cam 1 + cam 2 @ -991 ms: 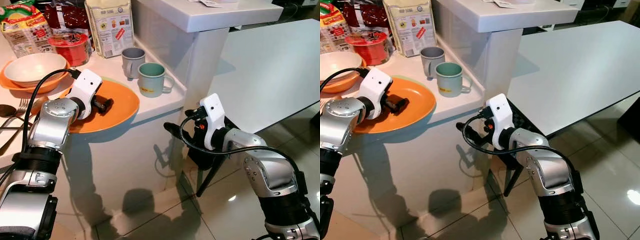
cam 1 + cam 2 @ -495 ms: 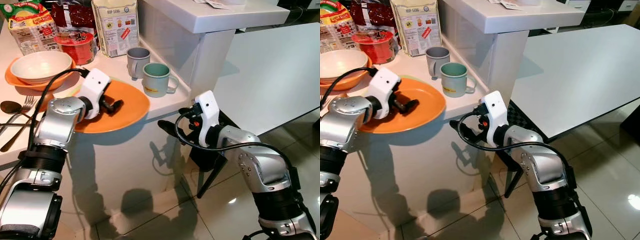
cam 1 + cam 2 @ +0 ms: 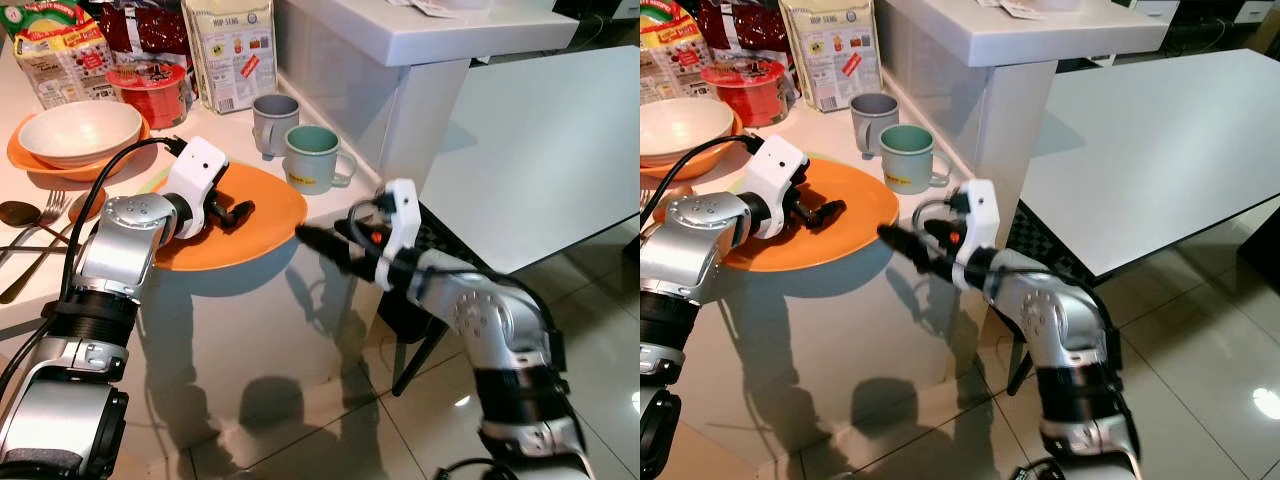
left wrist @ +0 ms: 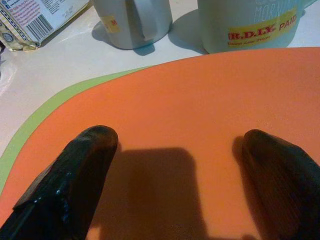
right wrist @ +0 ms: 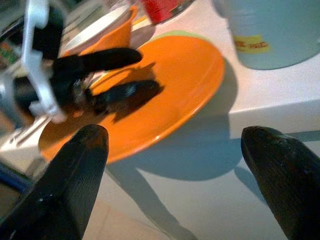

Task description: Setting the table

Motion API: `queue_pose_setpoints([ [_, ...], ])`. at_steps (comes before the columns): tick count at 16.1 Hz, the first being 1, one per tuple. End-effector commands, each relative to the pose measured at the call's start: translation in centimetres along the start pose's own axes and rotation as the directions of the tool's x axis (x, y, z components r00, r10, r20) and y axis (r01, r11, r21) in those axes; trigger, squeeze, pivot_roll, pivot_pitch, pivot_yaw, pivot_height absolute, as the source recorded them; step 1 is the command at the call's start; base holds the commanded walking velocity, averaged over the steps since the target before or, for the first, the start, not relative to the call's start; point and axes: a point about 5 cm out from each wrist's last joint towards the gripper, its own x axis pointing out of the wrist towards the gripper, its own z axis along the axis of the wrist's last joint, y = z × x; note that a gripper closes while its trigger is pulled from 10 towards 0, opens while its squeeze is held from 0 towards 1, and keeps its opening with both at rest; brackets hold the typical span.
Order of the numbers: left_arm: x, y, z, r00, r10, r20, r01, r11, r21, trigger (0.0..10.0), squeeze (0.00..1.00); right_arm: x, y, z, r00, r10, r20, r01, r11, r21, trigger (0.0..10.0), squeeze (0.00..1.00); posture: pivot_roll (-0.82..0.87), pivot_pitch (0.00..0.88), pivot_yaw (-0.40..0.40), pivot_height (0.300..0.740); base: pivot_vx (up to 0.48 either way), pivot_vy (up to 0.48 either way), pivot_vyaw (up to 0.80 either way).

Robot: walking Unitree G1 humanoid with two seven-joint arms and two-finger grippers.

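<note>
The left gripper (image 3: 232, 211) hovered spread over the orange plate (image 3: 270, 205), which overhung the white counter's (image 3: 330, 200) edge beside a green mug (image 3: 311, 158); the right gripper (image 3: 325, 243), fingers parted and empty, reached below the plate's rim

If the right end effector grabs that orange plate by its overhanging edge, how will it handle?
The orange plate looks rigid and glossy, so probably slippery in a rim pinch. It juts past the counter edge, so pushing down there may tip it. The left end effector over it and the right end effector, open beside it, might steady it.
</note>
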Motion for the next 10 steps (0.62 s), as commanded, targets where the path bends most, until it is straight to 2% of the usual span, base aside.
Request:
queue_pose_setpoints([
  [1,0.3,-0.6,0.0,0.999,-0.031,-0.015,0.032,0.999,0.011,10.0,0.0,0.2,-0.6,0.0,0.999,-0.038,0.0,0.038,0.995,0.093,10.0,1.0,-0.04,0.0,-0.072,0.74,0.0,0.0,0.0],
  [2,0.3,-0.6,0.0,0.999,-0.031,-0.016,0.031,0.999,0.011,10.0,0.0,0.6,-0.8,-0.2,0.998,-0.057,-0.013,0.059,0.986,0.158,10.0,1.0,-0.04,0.0,-0.073,0.74,0.0,0.0,0.0],
  [6,0.3,-0.7,0.0,0.999,-0.032,-0.016,0.032,0.999,0.011,10.0,0.0,1.8,-0.9,-0.8,0.996,-0.061,-0.06,0.077,0.949,0.306,10.0,1.0,-0.04,0.0,-0.079,0.74,0.0,0.0,0.0],
  [8,0.3,-0.8,-0.1,0.999,-0.033,-0.016,0.033,0.999,0.01,10.0,0.0,2.6,-0.3,-0.4,0.999,-0.009,-0.039,0.024,0.917,0.399,10.0,1.0,-0.03,0.0,-0.084,0.74,0.0,0.0,0.0],
  [10,0.3,-0.7,-0.1,0.999,-0.032,-0.018,0.032,0.999,0.01,10.0,0.0,2.9,0.0,-0.1,0.999,0.02,-0.032,-0.005,0.904,0.429,10.0,1.0,-0.03,0.0,-0.086,0.74,0.0,0.0,0.0],
])
